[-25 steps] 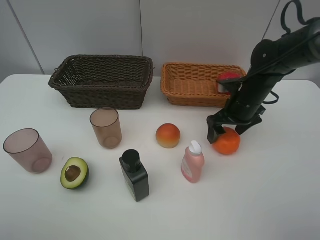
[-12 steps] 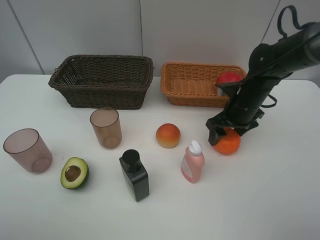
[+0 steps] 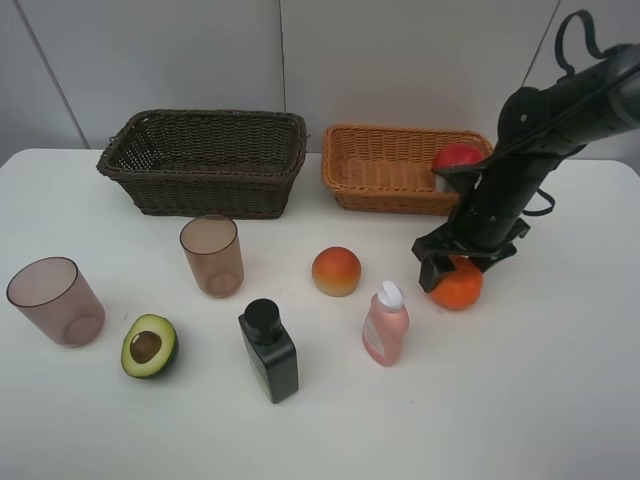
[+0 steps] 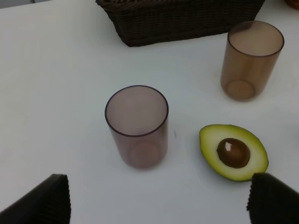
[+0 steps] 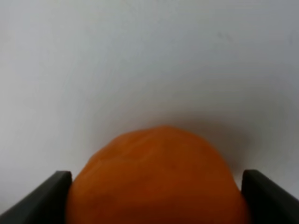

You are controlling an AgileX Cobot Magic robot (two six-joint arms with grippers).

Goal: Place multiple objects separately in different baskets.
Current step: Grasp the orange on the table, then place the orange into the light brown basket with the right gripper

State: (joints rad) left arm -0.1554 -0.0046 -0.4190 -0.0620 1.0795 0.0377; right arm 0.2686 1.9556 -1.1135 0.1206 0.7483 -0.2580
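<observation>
At far left, we found the left jaws spread wide and empty above a brownish cup (image 4: 136, 126) and the halved avocado (image 4: 233, 151), with the dark brown basket (image 3: 200, 185) behind them. The light tan basket (image 3: 385, 190) held the red apple (image 3: 458, 155). Farther right, the orange tangerine (image 3: 462, 290) sat on the white surface (image 3: 560, 400) just in front of that basket. We judged that the round fruit could squirt free on lifting, because the grip bore on a smooth curve. The right jaws stood partly closed, clamped against both its flanks.
</observation>
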